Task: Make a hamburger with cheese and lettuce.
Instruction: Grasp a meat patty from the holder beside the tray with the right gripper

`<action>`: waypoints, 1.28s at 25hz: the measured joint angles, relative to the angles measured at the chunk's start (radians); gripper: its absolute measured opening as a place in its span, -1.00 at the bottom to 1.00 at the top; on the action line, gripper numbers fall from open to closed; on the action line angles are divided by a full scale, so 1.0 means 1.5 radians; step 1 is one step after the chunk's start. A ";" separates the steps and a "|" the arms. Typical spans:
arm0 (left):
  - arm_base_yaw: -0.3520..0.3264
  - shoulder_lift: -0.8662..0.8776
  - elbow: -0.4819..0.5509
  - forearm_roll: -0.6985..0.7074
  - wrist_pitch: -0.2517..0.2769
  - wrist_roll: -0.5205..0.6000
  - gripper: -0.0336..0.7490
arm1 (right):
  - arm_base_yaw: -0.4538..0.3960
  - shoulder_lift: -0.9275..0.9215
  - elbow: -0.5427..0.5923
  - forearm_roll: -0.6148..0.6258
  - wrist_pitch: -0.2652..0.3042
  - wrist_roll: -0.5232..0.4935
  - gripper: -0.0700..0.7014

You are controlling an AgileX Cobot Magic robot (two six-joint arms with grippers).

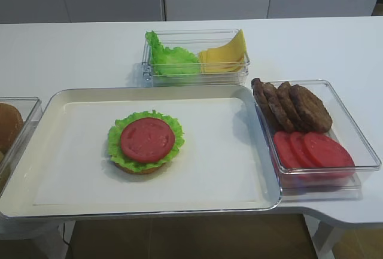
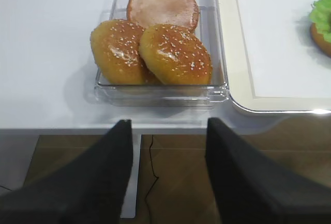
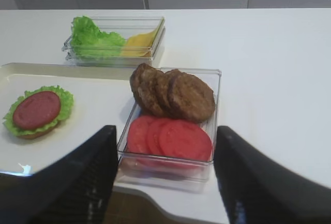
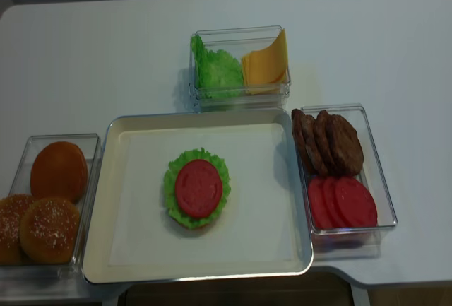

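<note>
The hamburger (image 1: 146,142) sits in the middle of the cream tray (image 1: 215,151): a tan bun base, a frilly green rim and a red tomato slice on top. Yellow cheese (image 1: 224,55) and loose lettuce (image 1: 170,58) share a clear box behind the tray. My right gripper (image 3: 166,133) hangs open off the table's front edge, facing the box of tomato and patties, with nothing between its fingers. My left gripper (image 2: 169,123) is open and empty too, just off the front edge before the bun box. Neither gripper shows in the two high views.
A clear box right of the tray holds brown patties (image 1: 293,104) and tomato slices (image 1: 314,151). A clear box left of the tray holds two seeded bun tops (image 2: 155,48) and a plain bun (image 2: 163,4). The table's front edge (image 2: 62,120) lies close to both grippers.
</note>
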 joint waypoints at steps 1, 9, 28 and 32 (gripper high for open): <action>0.000 0.000 0.000 0.000 0.000 0.000 -0.03 | 0.000 0.027 -0.009 0.000 -0.011 0.001 0.32; 0.000 0.000 0.000 0.000 0.000 0.000 -0.03 | 0.000 0.260 -0.065 0.014 -0.086 0.000 0.32; 0.000 0.000 0.000 0.000 0.000 0.000 -0.03 | 0.007 0.695 -0.394 0.123 -0.051 -0.071 0.32; 0.000 0.000 0.000 0.000 0.000 0.000 -0.03 | 0.078 0.775 -0.461 0.047 -0.029 -0.005 0.28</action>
